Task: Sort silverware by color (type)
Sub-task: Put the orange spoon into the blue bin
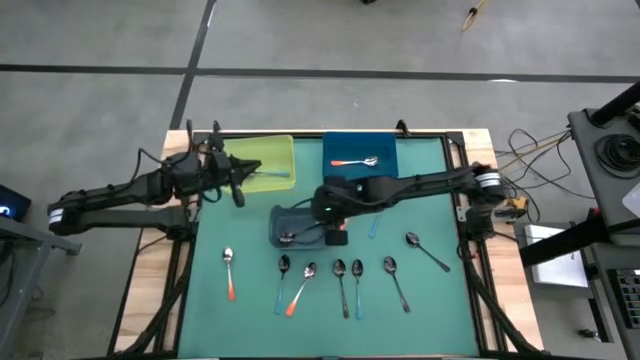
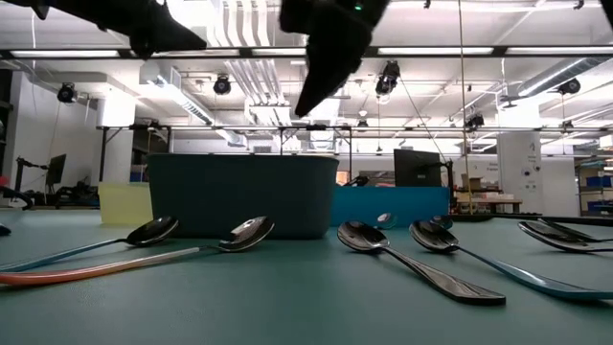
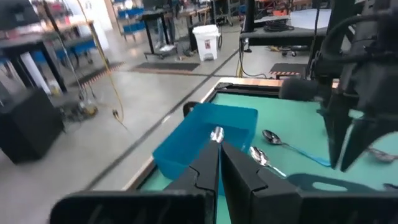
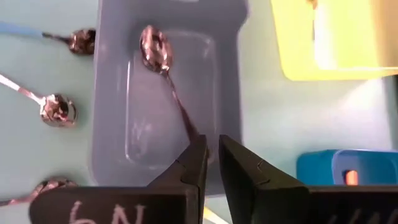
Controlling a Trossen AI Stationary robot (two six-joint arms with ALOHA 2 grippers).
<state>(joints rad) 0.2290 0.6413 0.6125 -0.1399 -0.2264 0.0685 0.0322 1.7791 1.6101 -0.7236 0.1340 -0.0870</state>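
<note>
While the right end effector [image 4: 211,155] hangs nearly closed and empty above the grey bin [image 4: 112,93], 1 dark spoon [image 4: 166,74] lies lengthwise inside, handle toward the fingers.

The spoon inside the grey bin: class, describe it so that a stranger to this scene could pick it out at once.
Start at the grey bin in the middle of the green table, between the yellow bin and the row of loose spoons. The dark metal spoon lies in it, under the right gripper. It alone is in that bin.
</note>
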